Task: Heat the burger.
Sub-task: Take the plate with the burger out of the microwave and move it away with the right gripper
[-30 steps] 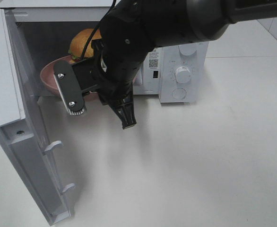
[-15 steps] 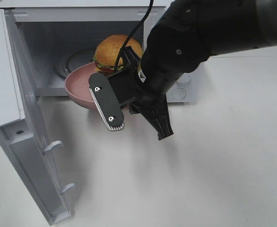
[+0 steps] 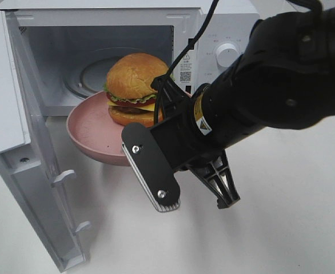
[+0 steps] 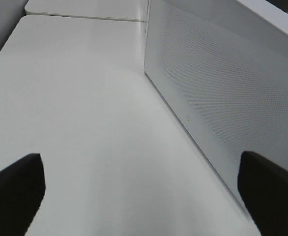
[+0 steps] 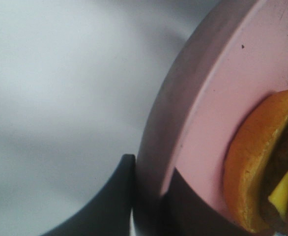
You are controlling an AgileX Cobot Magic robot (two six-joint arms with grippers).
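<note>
White tabletop [image 3: 282, 228] (bare, matte) carries an open microwave [image 3: 99, 17].

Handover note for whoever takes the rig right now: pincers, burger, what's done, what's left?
Right pincer: shut on the rim of the pink plate.
Left pincer: open, holding nothing, beside the microwave door.
Burger sits on the plate, held at the mouth of the microwave, mostly outside the cavity.
Done: door open, plate gripped.
Left: draw the plate all the way out, set it down, let go.
</note>
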